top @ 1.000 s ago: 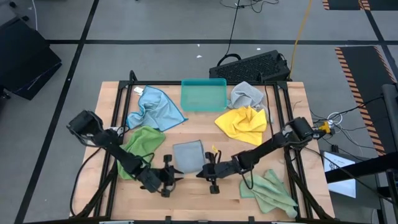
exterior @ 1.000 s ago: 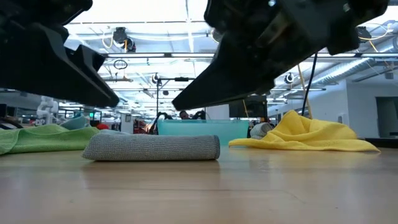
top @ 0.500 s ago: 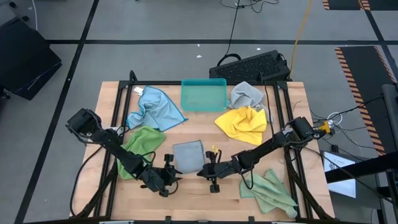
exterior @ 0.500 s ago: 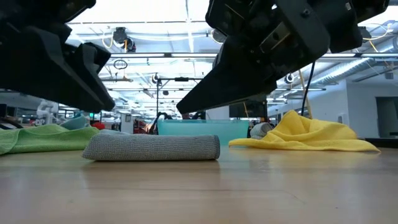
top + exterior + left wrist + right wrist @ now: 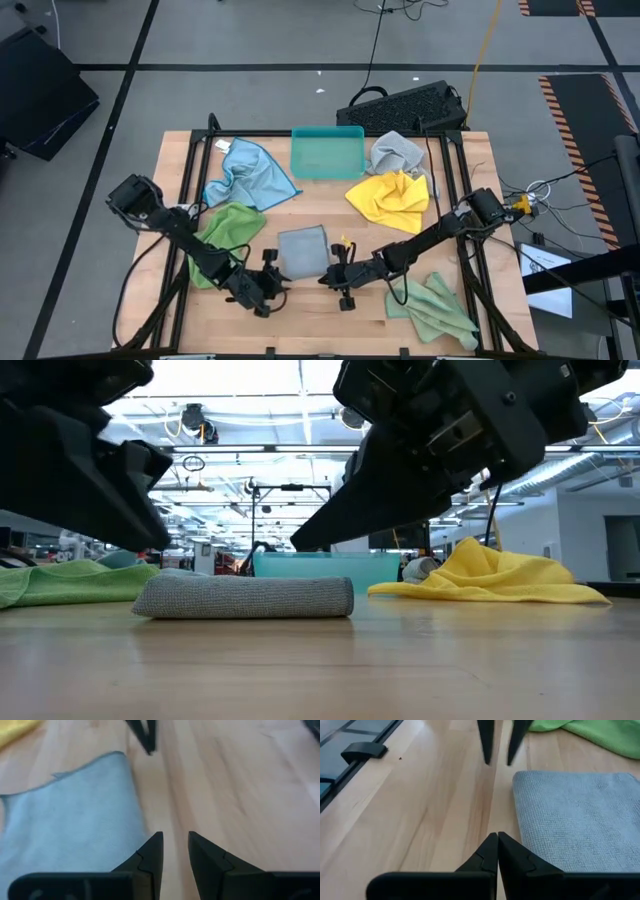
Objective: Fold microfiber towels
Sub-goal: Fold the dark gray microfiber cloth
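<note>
Below centre of the high view, a folded grey towel (image 5: 303, 250) lies flat between both grippers. Left gripper (image 5: 283, 287) hovers just beside it, fingers slightly apart and empty; right gripper (image 5: 320, 279) is pressed together, empty. This fold looks finished; next likely the grippers move in at the edges of this same grey towel.
</note>
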Tool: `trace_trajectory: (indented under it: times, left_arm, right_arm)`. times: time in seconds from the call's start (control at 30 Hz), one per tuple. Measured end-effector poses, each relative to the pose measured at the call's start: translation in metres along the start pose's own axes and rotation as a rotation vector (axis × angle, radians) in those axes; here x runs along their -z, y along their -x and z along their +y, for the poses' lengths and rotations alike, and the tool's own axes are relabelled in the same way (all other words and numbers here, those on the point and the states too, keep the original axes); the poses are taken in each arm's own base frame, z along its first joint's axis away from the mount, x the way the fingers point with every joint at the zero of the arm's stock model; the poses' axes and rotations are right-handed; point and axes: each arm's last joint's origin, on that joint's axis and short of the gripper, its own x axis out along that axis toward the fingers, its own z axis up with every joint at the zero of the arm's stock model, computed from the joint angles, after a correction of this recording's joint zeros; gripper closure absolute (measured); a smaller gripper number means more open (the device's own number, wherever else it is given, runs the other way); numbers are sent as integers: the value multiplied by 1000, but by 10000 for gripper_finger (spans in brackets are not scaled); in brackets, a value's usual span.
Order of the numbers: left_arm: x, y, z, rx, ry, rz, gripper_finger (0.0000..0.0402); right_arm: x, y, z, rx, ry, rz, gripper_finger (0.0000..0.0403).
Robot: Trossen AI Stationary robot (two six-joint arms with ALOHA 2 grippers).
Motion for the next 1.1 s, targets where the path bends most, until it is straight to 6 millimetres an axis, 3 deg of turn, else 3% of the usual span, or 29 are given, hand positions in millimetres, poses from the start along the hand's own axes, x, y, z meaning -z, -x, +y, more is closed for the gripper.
trace_trajectory:
  times: [0.2, 0.5, 0.63, 0.77, 1.1]
  left_arm:
    - [6, 3, -6, 5, -11, 30, 295]
    - [9, 6, -6, -158, -64, -11, 130]
    - [15, -4, -5, -185, -94, 13, 83]
    - [21, -14, -6, -205, -119, 20, 77]
    - [28, -27, -3, -245, -157, 43, 131]
  right_arm:
    - [2, 1, 3, 55, 24, 2, 349]
    - [2, 2, 4, 65, 0, 1, 262]
    - [2, 2, 4, 64, -4, -2, 246]
    - [1, 2, 5, 63, -9, -8, 244]
    - [1, 2, 9, 49, -92, -12, 243]
